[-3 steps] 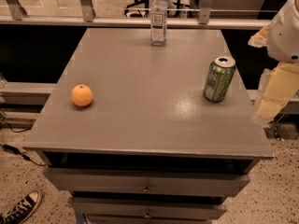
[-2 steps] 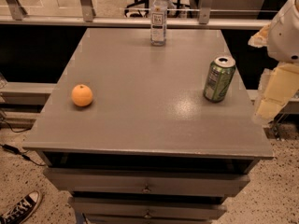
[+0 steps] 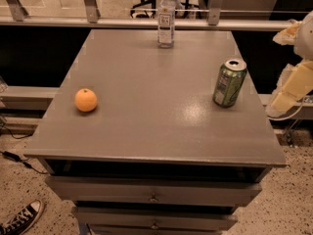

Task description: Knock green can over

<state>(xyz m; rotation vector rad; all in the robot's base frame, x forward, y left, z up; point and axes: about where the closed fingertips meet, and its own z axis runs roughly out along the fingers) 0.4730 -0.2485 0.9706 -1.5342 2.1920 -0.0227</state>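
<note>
The green can (image 3: 229,82) stands upright near the right edge of the grey table (image 3: 156,131), silver top up. My gripper (image 3: 289,93) shows as pale cream parts at the right edge of the camera view, beyond the table's right side and a little to the right of the can, not touching it.
An orange (image 3: 86,100) lies on the left part of the table. A clear plastic bottle (image 3: 166,17) with a white label stands at the back edge. A railing runs behind the table. Drawers sit under the tabletop. A sneaker (image 3: 19,220) is on the floor at bottom left.
</note>
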